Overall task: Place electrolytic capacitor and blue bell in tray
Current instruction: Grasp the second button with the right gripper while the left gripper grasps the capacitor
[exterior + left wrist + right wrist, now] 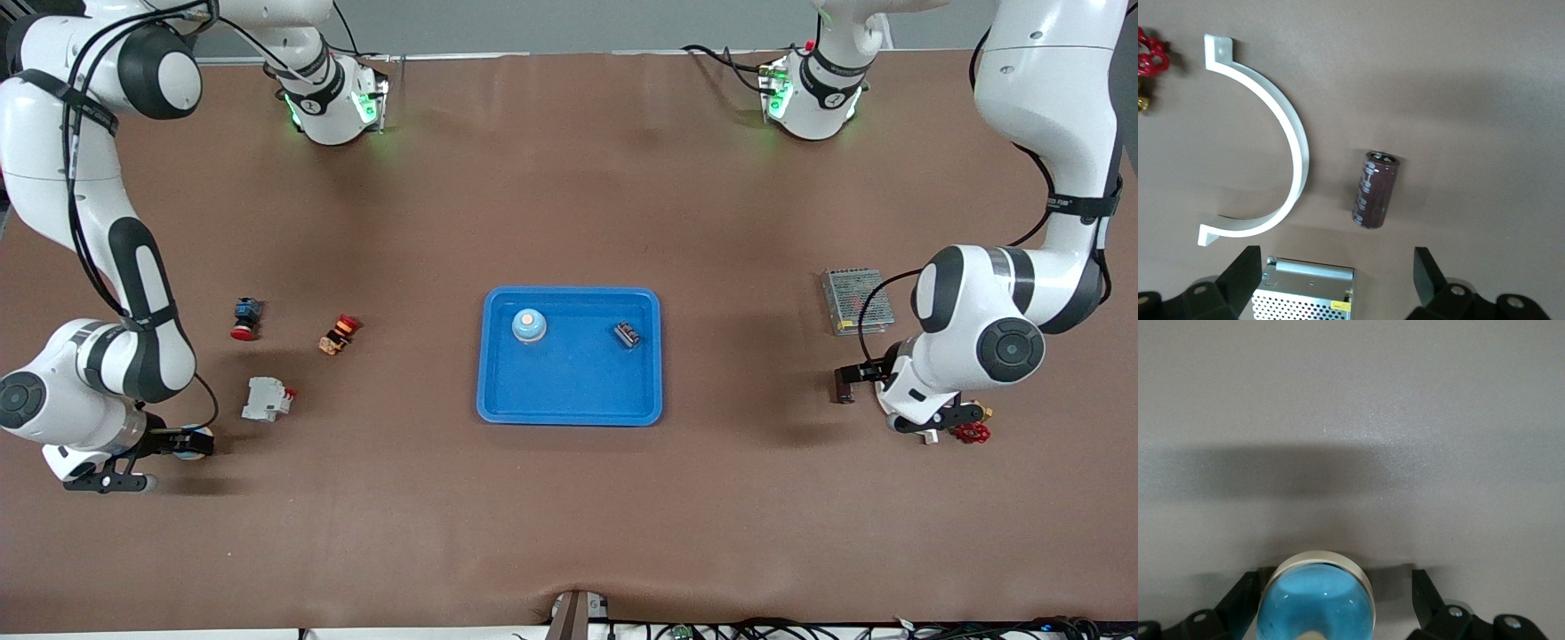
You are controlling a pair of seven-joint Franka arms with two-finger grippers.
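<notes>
The tray (569, 411) sits in the middle of the table. In it stand a blue bell (528, 325) with a whitish button on top, at the corner toward the right arm's end and the robots, and a small dark capacitor (629, 334), lying toward the left arm's end. The two are well apart.

The left gripper (1338, 261) hangs well above the table at the left arm's end, its fingers (1245, 273) spread wide with nothing between them. Below it lies a second capacitor (1375, 190), brown and on its side, apart from both fingers. Beside that capacitor is a white curved bracket (1295, 143), not touching it. A perforated metal power supply (856, 300) lies farther from the front camera than the gripper, and a red valve (972, 433) shows just beside the wrist.

The right gripper (1335, 581) is low over the table at the right arm's end, its fingers (1423, 587) also spread. A second bell (1318, 600), blue with a pale rim, sits on the table between them; whether either finger touches it cannot be told.

Between that gripper and the tray lie a white breaker (267, 399), an orange-and-red switch (340, 334) and a blue-and-red push button (246, 318), all apart from each other.
</notes>
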